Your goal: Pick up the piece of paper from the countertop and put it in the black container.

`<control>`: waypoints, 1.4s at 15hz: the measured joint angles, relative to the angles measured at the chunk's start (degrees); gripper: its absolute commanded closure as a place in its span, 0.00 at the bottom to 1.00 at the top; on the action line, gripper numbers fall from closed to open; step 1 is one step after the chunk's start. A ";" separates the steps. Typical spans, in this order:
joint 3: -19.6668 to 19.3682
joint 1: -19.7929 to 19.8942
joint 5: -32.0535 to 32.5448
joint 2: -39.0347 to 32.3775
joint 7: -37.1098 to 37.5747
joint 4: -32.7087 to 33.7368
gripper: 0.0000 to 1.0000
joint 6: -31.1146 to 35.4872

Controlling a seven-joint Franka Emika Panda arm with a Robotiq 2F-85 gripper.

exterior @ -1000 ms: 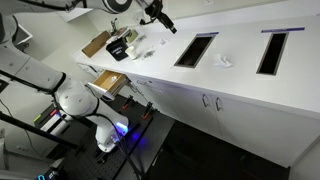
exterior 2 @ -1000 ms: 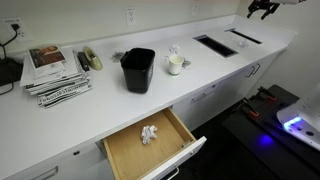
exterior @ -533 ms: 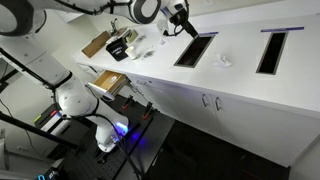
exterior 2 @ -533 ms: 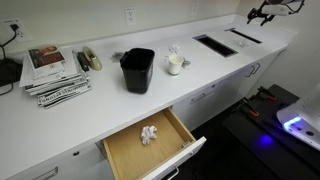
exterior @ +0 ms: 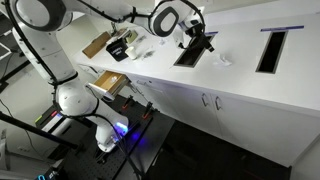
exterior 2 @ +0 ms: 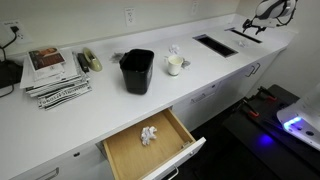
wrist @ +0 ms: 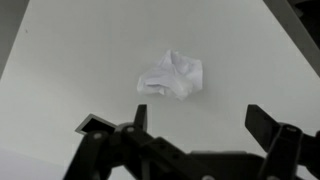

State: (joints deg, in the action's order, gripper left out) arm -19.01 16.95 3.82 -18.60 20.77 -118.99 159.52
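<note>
Hand (exterior: 203, 42) shifted along bench (exterior: 240, 78) toward piece of paper (wrist: 172, 77), crumpled, white; jaws spread wide, nothing held. Paper seen between dark rectangular cut-outs (exterior: 272, 50), midway between front and back edges.

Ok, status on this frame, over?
Gripper open, empty, over the counter. Paper lying on the counter, untouched, ahead of the fingers. Nothing between them. Container far off, upright.

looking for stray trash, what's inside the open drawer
One crumpled white wad lies on the wooden bottom of the drawer. Any part still under the countertop is hidden.
</note>
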 measured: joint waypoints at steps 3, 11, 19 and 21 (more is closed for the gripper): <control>-0.05 -0.32 -2.97 -3.78 0.01 2.66 0.00 0.63; -0.03 -1.02 -8.77 -10.54 0.07 8.45 0.26 1.03; -1.14 -2.78 -8.79 -12.37 1.26 8.99 0.79 1.03; -1.72 -3.31 -8.79 -12.53 1.79 8.99 0.92 1.03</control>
State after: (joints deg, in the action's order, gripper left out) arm -20.73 13.65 -4.97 -31.14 22.56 -109.99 160.55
